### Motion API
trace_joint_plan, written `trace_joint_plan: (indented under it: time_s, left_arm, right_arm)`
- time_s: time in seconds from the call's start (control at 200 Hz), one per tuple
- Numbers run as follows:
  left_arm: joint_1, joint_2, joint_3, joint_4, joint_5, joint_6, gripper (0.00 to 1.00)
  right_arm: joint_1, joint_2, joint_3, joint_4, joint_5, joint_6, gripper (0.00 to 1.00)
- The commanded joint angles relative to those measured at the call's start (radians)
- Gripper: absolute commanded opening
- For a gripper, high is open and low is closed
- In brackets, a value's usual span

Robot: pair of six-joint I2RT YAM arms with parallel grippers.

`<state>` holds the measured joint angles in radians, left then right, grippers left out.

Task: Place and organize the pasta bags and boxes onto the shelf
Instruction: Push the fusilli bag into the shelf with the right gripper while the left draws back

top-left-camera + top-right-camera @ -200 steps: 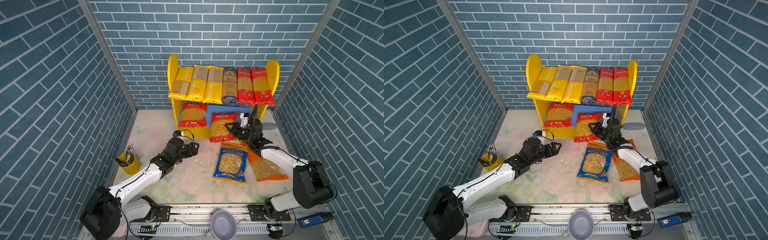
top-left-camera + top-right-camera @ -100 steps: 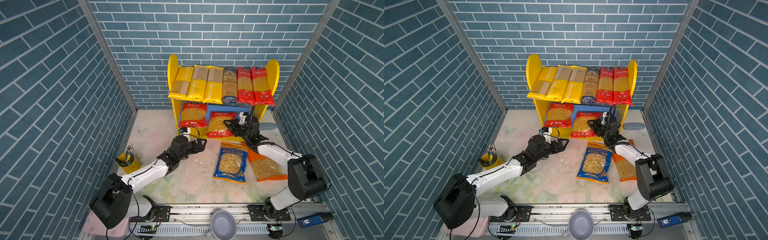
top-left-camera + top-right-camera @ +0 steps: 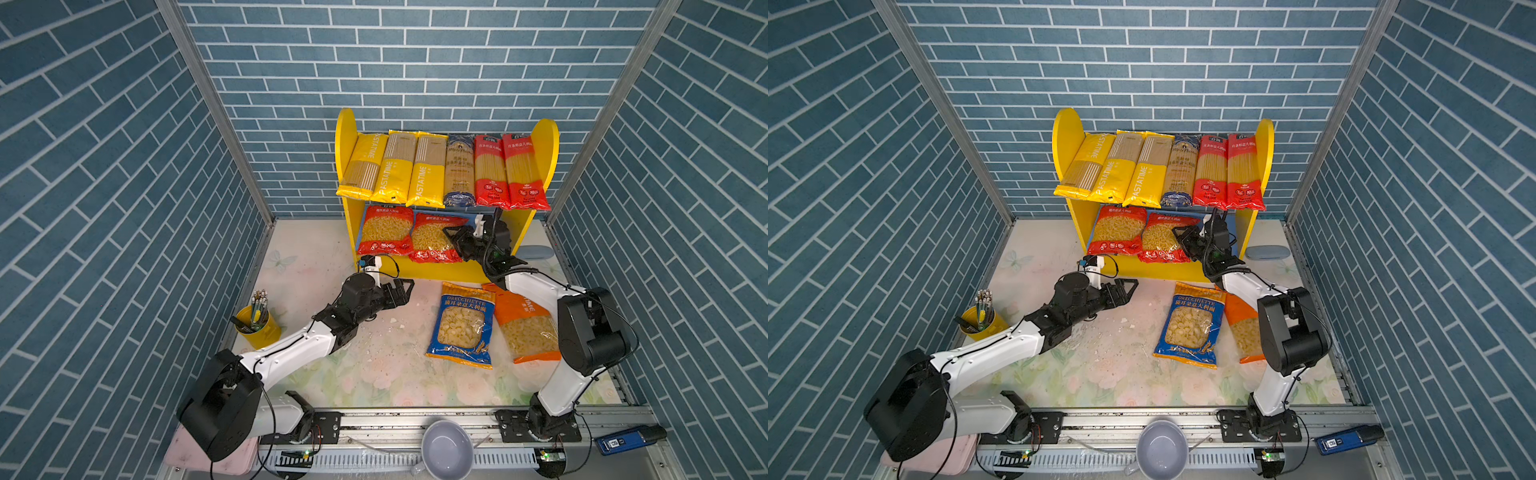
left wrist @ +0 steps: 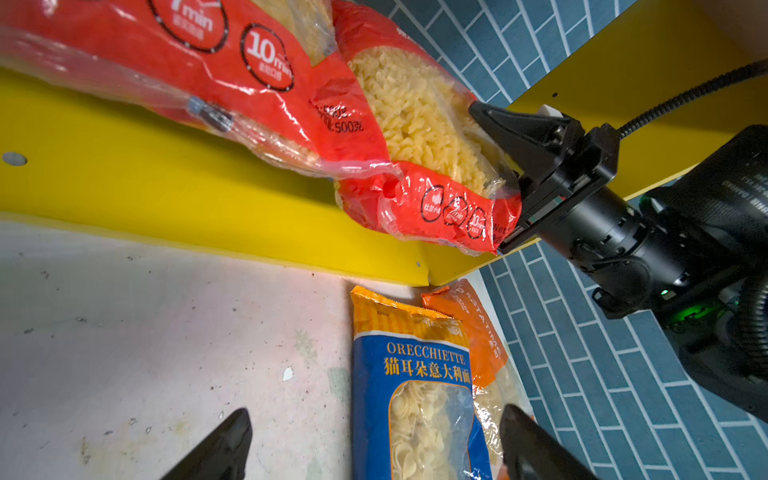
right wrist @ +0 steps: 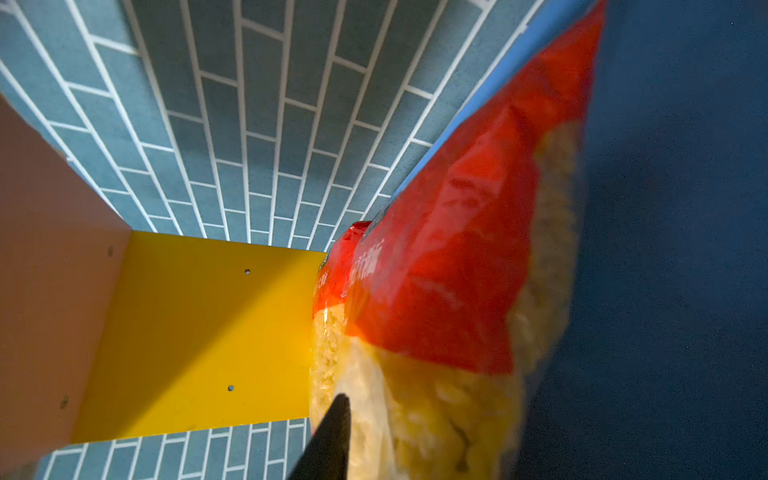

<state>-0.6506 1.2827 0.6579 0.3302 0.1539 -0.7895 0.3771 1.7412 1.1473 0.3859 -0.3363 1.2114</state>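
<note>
Red bag (image 3: 432,241): second one, up off worktop (image 3: 374,374), now on shelf (image 3: 345,141) lower board.
Right pincer (image 3: 456,240): astride its edge, grip unclear.
Left pincer (image 3: 405,291): apart, empty.

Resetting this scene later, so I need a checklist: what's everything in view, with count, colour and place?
shelf: one, yellow sides, at the back wall
spaghetti packs: six (three yellow, one dark-blue, two red), upper board
red short-pasta bags: two, lower board
blue orecchiette bag: one, flat on the table
orange bag: one, beside it, edge under it
pen cup: one, yellow, table's left edge
bowl: one, grey, front rail
case: one, blue-grey, right of the shelf
device: one, blue, front right corner
pink flat item: one, front left corner
left gripper: black, open, over the table
right gripper: black, jaws around a red short-pasta bag's edge; grip unclear
</note>
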Motion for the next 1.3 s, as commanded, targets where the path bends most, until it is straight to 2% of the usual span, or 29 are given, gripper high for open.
trace_joint_plan:
  time_s: [0.0,0.165,0.42,0.57,0.72,0.895,1.045,1.185,1.295]
  left_arm:
    - [-0.01,-0.018,-0.024,-0.013,-0.014,0.006,0.94]
    - [-0.021,-0.011,-0.024,-0.017,-0.017,0.009,0.93]
    - [-0.028,0.001,-0.02,-0.02,-0.022,0.018,0.93]
    - [-0.027,-0.005,-0.033,-0.02,-0.027,0.018,0.93]
    - [-0.028,-0.01,-0.056,-0.019,-0.036,0.012,0.93]
    - [-0.029,-0.01,-0.064,-0.02,-0.034,0.012,0.92]
    - [-0.029,-0.014,-0.064,-0.023,-0.036,0.015,0.92]
    - [-0.03,-0.01,-0.07,-0.014,-0.034,0.009,0.92]
    - [-0.035,-0.012,-0.067,-0.016,-0.033,0.009,0.92]
  right_arm:
    - [-0.001,-0.048,0.045,-0.095,-0.008,-0.064,0.45]
    - [-0.001,-0.139,-0.01,-0.187,-0.012,-0.109,0.54]
    - [-0.001,-0.255,-0.146,-0.286,0.035,-0.157,0.55]
    - [0.006,-0.31,-0.23,-0.275,0.026,-0.159,0.55]
    - [0.035,-0.367,-0.285,-0.288,0.066,-0.158,0.56]
    - [0.069,-0.369,-0.345,-0.218,0.074,-0.119,0.6]
    - [0.132,-0.327,-0.359,-0.134,0.088,-0.071,0.67]
    - [0.166,-0.281,-0.369,0.026,0.121,-0.016,0.68]
    - [0.171,-0.252,-0.364,0.086,0.17,-0.016,0.69]
